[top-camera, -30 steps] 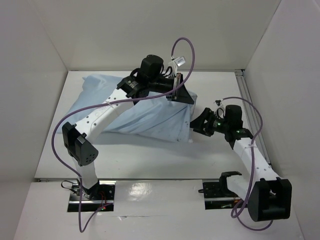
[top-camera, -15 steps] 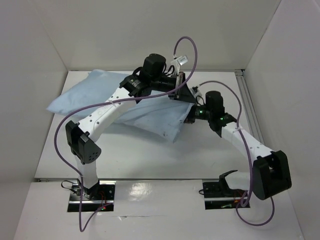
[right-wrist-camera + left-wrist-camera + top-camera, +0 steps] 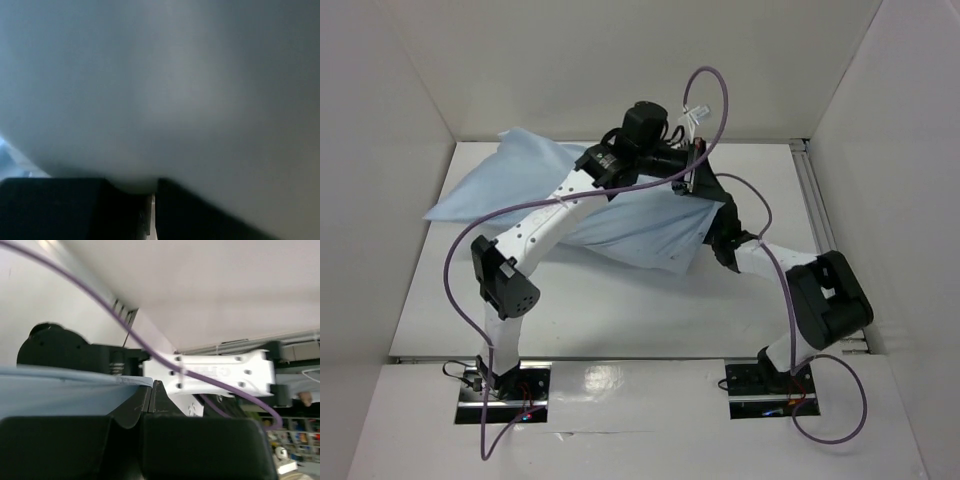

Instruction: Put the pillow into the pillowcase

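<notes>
The light blue pillowcase (image 3: 630, 225) hangs stretched and tilted over the back of the table, its right end raised. My left gripper (image 3: 698, 183) is shut on that end's upper edge. In the left wrist view the blue hem (image 3: 60, 390) runs into the closed jaws of the left gripper (image 3: 151, 385). My right gripper (image 3: 722, 240) reaches in beneath the pillowcase's cloth, past its right edge. The right wrist view is filled with the pillowcase (image 3: 160, 90), and the right gripper (image 3: 152, 187) is shut with the cloth at its tips. The pillow is hidden.
White walls enclose the table on three sides. A metal rail (image 3: 812, 190) runs along the right edge. The left arm (image 3: 545, 225) crosses in front of the pillowcase, and its purple cable (image 3: 715, 95) loops above. The right arm's elbow (image 3: 828, 300) sits near the right front.
The right arm swung left past the pillowcase's right edge and its jaws shut. The left gripper carried the pillowcase's end up and rightward, and the cloth rose off the table.
</notes>
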Motion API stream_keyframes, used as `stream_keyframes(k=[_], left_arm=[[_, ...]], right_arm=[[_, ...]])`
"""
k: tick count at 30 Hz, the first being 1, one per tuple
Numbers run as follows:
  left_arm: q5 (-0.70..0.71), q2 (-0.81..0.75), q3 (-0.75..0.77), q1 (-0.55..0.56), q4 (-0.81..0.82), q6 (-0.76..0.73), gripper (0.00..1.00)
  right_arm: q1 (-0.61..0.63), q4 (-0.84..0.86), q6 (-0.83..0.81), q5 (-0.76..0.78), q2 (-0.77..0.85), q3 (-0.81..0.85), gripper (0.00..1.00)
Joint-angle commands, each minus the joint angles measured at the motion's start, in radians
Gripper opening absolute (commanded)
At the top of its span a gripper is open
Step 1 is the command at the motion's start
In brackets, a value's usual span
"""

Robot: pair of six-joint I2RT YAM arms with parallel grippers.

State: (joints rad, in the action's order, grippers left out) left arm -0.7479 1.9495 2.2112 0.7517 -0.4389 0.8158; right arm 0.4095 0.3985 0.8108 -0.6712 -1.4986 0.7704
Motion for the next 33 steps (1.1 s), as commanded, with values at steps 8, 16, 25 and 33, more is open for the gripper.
stream_keyframes(k=[8, 16, 25, 33], left_arm=[[-0.010, -0.005, -0.088, 0.020, 0.148, 0.010, 0.03], [0.011, 0.052, 0.013, -0.090, -0.128, -0.153, 0.94], [0.596, -0.162, -0.068, -0.327, -0.480, -0.326, 0.74], [0.624, -0.550, -0.625, -0.704, -0.337, -0.251, 0.76]], right_arm=[[-0.090, -0.323, -0.127, 0.160, 0.228, -0.060, 0.17], [-0.331, -0.858, -0.297, 0.388, 0.471, -0.069, 0.89], [-0.466, -1.078, -0.289, 0.521, 0.549, 0.033, 0.93], [-0.466, -1.113, -0.337, 0.509, 0.520, 0.395, 0.96]])
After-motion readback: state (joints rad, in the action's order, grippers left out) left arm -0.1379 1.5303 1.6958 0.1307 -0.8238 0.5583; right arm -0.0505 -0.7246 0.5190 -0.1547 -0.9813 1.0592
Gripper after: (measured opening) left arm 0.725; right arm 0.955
